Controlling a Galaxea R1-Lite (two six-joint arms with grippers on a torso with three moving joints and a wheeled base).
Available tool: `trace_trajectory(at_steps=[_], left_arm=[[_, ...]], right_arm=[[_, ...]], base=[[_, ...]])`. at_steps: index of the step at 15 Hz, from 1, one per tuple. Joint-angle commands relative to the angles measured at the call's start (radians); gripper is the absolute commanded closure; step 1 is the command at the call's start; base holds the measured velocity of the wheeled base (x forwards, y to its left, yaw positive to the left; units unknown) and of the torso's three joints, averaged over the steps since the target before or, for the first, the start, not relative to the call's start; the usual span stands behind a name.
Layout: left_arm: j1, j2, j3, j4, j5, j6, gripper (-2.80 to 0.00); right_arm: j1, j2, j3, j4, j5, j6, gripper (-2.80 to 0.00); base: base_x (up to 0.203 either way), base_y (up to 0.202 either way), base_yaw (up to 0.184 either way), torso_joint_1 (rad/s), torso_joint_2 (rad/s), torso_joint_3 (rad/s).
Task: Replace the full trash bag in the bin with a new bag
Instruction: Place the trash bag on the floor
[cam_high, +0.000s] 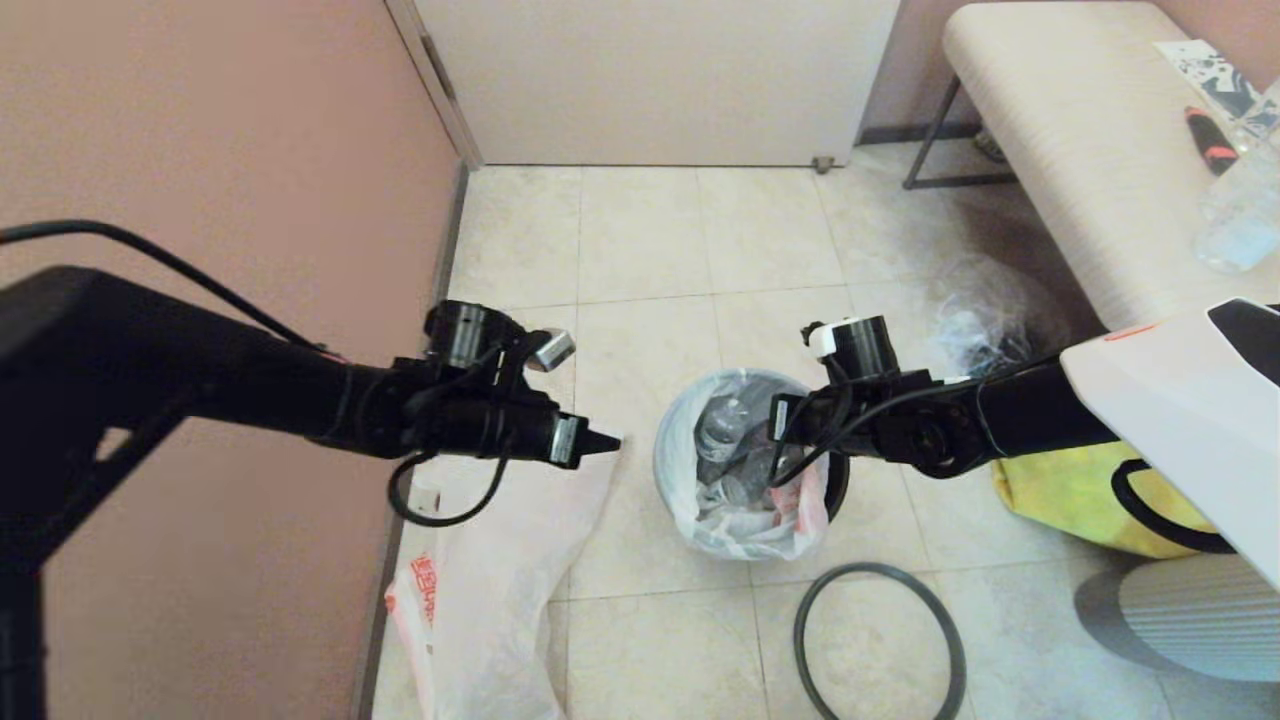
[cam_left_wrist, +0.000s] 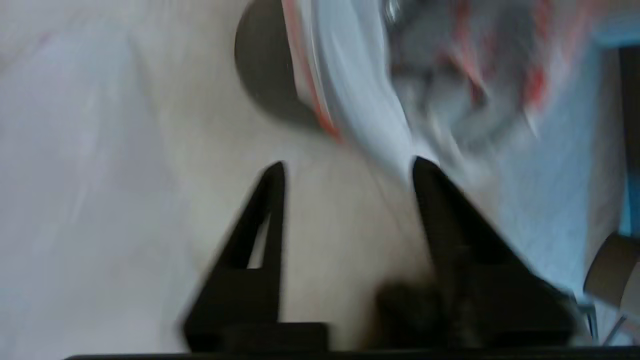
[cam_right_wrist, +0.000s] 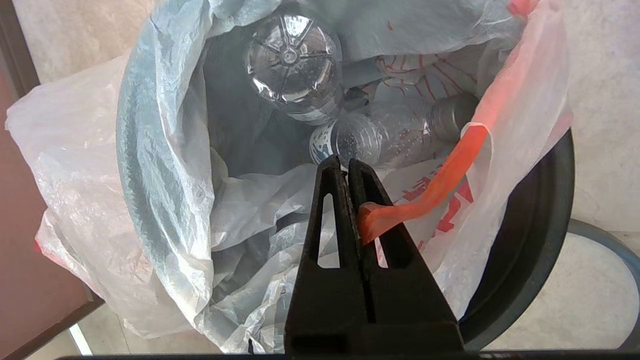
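Note:
The bin (cam_high: 838, 480) stands on the tiled floor, lined by the full trash bag (cam_high: 735, 500), white with red-orange print and holding clear bottles (cam_right_wrist: 292, 65). My right gripper (cam_right_wrist: 345, 162) hangs over the bin's right side, shut on the bag's red-edged handle (cam_right_wrist: 435, 185); the bin's black wall (cam_right_wrist: 530, 225) shows beside it. My left gripper (cam_high: 603, 440) hovers just left of the bin, open and empty (cam_left_wrist: 348, 165), with the full trash bag (cam_left_wrist: 450, 85) ahead. The new bag (cam_high: 490, 580) lies limp and flat on the floor by the left wall. The dark-grey hoop (cam_high: 880, 640) lies apart, near the bin.
A yellow fabric tote (cam_high: 1080, 490) sits right of the bin, and a clear bag of dark items (cam_high: 980, 320) lies behind it. A padded bench (cam_high: 1090, 150) runs along the right. The pink wall (cam_high: 250, 150) is close on the left, and a door (cam_high: 660, 80) is ahead.

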Motion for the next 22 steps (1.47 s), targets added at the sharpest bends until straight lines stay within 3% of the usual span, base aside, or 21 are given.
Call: trace_trajectory(at_steps=[1, 6, 7, 17, 19, 22], left_arm=[[-0.026, 0.247, -0.208, 0.011, -0.011, -0.015, -2.8], [-0.066, 0.425, -0.484, 0.104, -0.012, -0.057, -2.8], [-0.078, 0.438, -0.514, 0.118, -0.006, -0.082, 0.0], [-0.11, 0.434, -0.517, 0.121, 0.069, -0.1, 0.0], [-0.13, 0.429, -0.504, 0.115, 0.123, -0.106, 0.0], [-0.154, 0.411, -0.503, 0.109, 0.217, -0.107, 0.0]], right_arm=[[-0.002, -0.002, -0.003, -0.003, -0.001, 0.002, 0.0], [-0.002, -0.014, -0.006, -0.003, 0.001, 0.001, 0.0], [-0.002, -0.016, -0.004, -0.002, 0.001, 0.002, 0.0], [0.001, -0.024, 0.002, -0.005, 0.03, 0.023, 0.0], [0.001, -0.048, 0.002, -0.002, 0.078, 0.065, 0.0], [0.015, -0.08, 0.004, 0.001, 0.087, 0.07, 0.0]], base=[[0.0, 0.0, 0.0, 0.0, 0.0, 0.0], [0.0, 0.0, 0.0, 0.0, 0.0, 0.0], [0.0, 0.0, 0.0, 0.0, 0.0, 0.0], [0.0, 0.0, 0.0, 0.0, 0.0, 0.0], [0.0, 0.0, 0.0, 0.0, 0.0, 0.0], [0.0, 0.0, 0.0, 0.0, 0.0, 0.0]])
